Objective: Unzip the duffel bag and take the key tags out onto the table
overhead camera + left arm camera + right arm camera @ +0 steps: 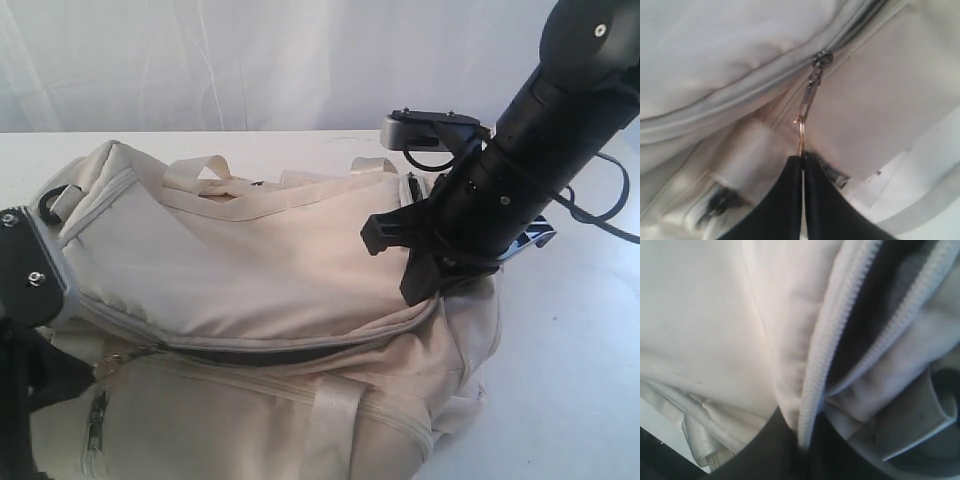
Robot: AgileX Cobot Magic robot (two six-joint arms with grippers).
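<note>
Left gripper (802, 161): pressing its fingers together on the thin metal ring (801, 134) of the zipper pull (810, 95), at the duffel bag's left end, low on its near side.
Right gripper (801, 447): pinching the bag's fabric edge just beside the zipper teeth (830, 355), at the duffel bag's right end, up near its top.
Duffel bag (260, 260): lying across the surface (570, 330), with a dark slit (280, 352) gaping along its near side where the zipper is parting.
Key tags: not showing anywhere; I am guessing they are sitting inside the duffel bag, under the sagging flap.
Stage: looking to me like the unzipping is well along, with the reaching-in not yet begun.
Risk, ring: it is sitting right at the fingertips, so a tug off the zipper's line could be slipping it free.
Risk, slider (823, 58): loose cloth is bunching beside it, and that could be jamming the track under a hard pull.
Risk, bag: if the right-end pinch is giving way, the whole duffel bag could be sliding leftward instead of opening.
Risk, opening: the slit is looking narrow, so a gripper going in could be snagging the lining (875, 305) or missing the tags unseen.
</note>
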